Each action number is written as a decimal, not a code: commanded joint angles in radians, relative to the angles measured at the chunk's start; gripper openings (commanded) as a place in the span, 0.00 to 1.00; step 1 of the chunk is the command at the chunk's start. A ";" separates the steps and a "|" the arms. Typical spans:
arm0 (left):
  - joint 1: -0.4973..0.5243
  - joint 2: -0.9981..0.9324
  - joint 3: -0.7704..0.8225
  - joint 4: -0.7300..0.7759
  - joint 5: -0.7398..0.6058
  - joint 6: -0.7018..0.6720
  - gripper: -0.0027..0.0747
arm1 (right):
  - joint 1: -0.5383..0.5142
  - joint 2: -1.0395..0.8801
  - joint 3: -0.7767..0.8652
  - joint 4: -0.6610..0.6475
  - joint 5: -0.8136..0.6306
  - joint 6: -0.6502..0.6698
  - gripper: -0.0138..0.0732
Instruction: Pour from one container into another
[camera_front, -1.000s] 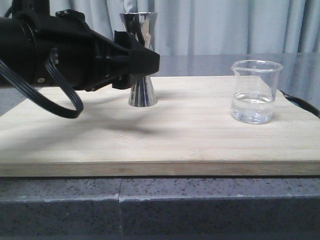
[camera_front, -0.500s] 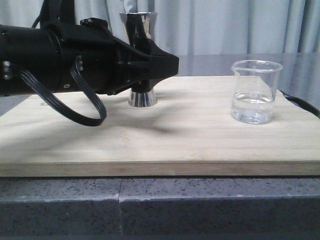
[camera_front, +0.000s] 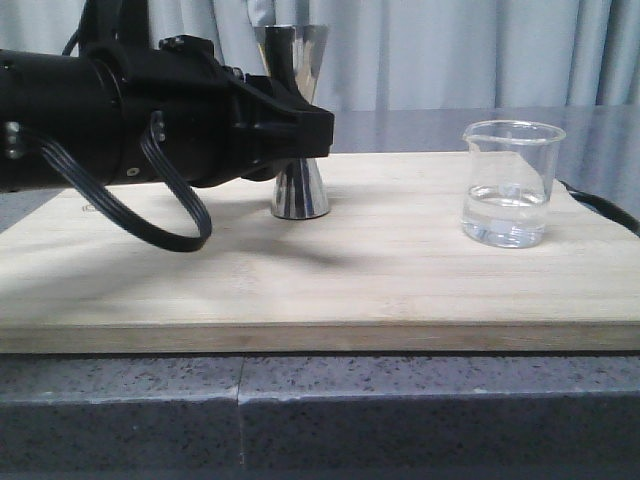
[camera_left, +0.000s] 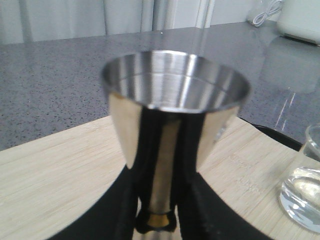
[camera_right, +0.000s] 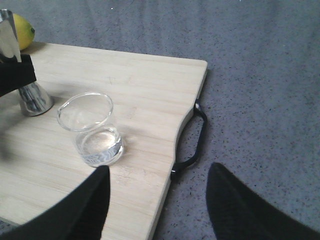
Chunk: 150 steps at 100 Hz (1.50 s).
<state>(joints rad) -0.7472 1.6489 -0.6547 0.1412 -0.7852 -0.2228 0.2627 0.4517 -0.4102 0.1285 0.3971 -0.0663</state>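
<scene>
The polished steel jigger (camera_front: 298, 192) stands upright on the left half of the wooden board (camera_front: 400, 290), its gold waist band (camera_left: 158, 220) showing between my left fingers. My left gripper (camera_front: 308, 128) is closing on the jigger's waist, one finger on each side. The jigger's empty upper cup (camera_left: 175, 90) fills the left wrist view. The clear glass beaker (camera_front: 510, 185) holds a little clear liquid and stands on the board's right half, untouched. My right gripper (camera_right: 157, 200) hangs open above the board's right edge, near the beaker (camera_right: 92, 130), with nothing between its fingers.
A black strap handle (camera_right: 192, 142) sticks out from the board's right edge. A yellow lemon (camera_right: 22, 31) lies beyond the board's far left corner. Grey speckled countertop (camera_right: 260, 75) surrounds the board; a curtain hangs behind.
My left gripper reached in around the jigger's waist. Since half a second ago the jigger has shifted a little to the right with it. The beaker has not moved.
</scene>
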 joint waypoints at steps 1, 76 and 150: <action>0.002 -0.032 -0.030 -0.003 -0.085 0.000 0.15 | 0.005 0.015 -0.036 -0.009 -0.074 -0.011 0.60; 0.002 -0.147 -0.118 0.073 0.011 -0.008 0.01 | 0.187 0.016 0.074 -0.017 -0.204 -0.037 0.60; 0.002 -0.177 -0.118 0.078 0.013 -0.008 0.01 | 0.273 0.463 0.143 -0.079 -0.733 -0.037 0.74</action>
<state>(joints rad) -0.7472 1.5161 -0.7403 0.2283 -0.6884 -0.2228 0.5156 0.8645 -0.2418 0.0681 -0.1888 -0.0922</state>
